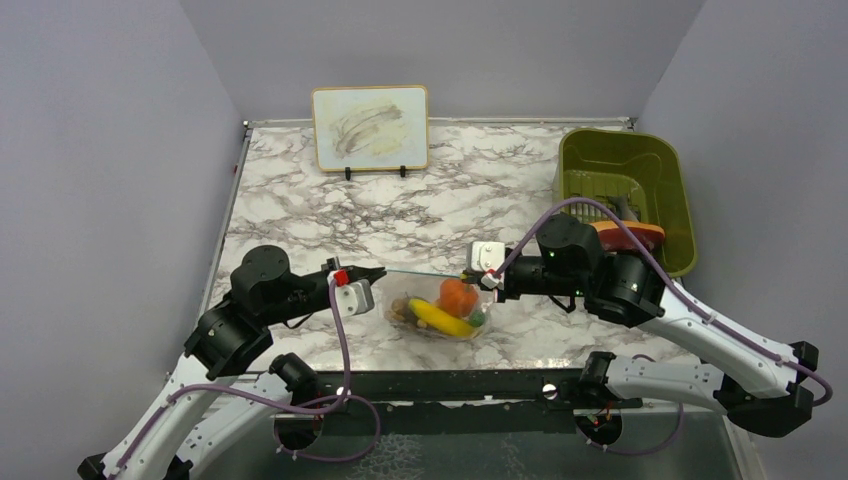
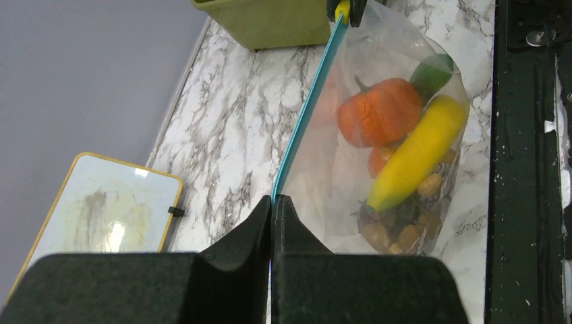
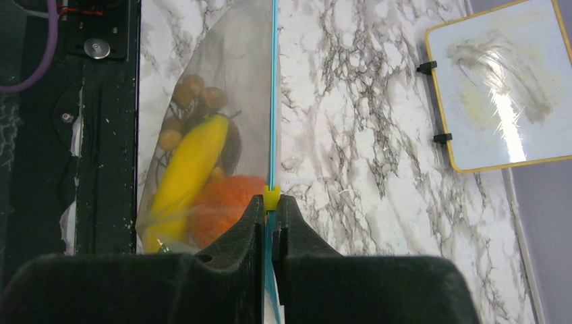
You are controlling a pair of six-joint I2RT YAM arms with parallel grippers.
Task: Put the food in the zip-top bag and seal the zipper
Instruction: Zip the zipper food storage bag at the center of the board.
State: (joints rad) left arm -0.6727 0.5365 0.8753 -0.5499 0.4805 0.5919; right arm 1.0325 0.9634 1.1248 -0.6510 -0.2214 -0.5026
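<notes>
Left wrist: left gripper (image 2: 272, 202) tight on zipper (image 2: 307, 110)

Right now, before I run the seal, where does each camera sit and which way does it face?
Top external: above and behind the robot, looking down and forward across the table; left arm and right arm show, left gripper and right gripper holding the zip-top bag.
Left wrist: faces along the zipper toward the green bin; own shut fingers at bottom.
Right wrist: faces the opposite way along the zipper; own fingers pinch by the yellow slider.
Shared: both wrist views show the zipper, banana and framed board.
</notes>
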